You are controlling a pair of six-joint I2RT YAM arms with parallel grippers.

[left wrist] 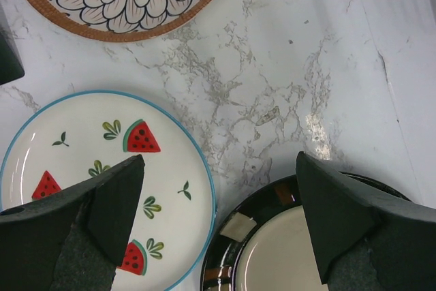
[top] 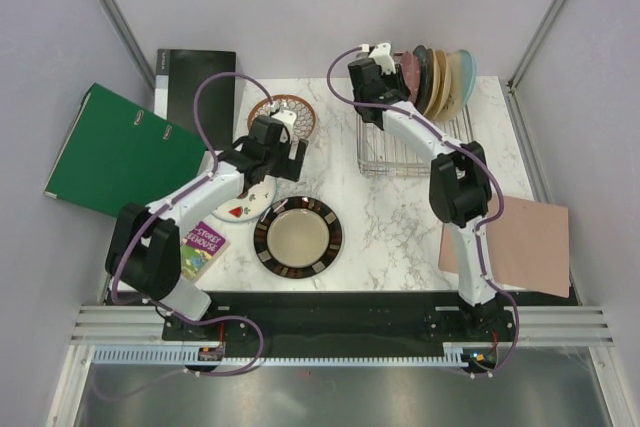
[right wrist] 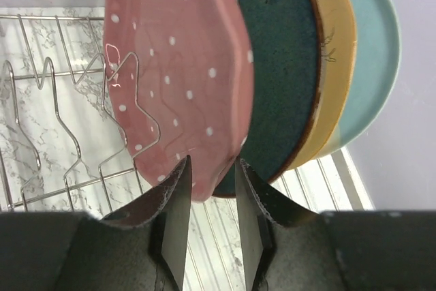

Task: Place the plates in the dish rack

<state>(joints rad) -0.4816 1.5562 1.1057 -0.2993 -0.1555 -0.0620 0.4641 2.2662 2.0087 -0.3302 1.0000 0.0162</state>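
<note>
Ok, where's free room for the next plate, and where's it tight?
Free: the dish rack's near dividers, in front of the pink plate, and bare marble between rack and dark-rimmed plate. Tight: the rack's far end, pink plate packed beside several other plates, and around the watermelon plate under the left tool.

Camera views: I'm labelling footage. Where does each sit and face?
Top external: above, behind the arms, looking down on the table; left arm and right arm show.
Left wrist: on the left arm, facing down at the watermelon plate and dark-rimmed plate; open left end effector shows.
Right wrist: on the right arm, facing the rack and pink plate; right end effector shows.
Top and left wrist share the watermelon plate.
</note>
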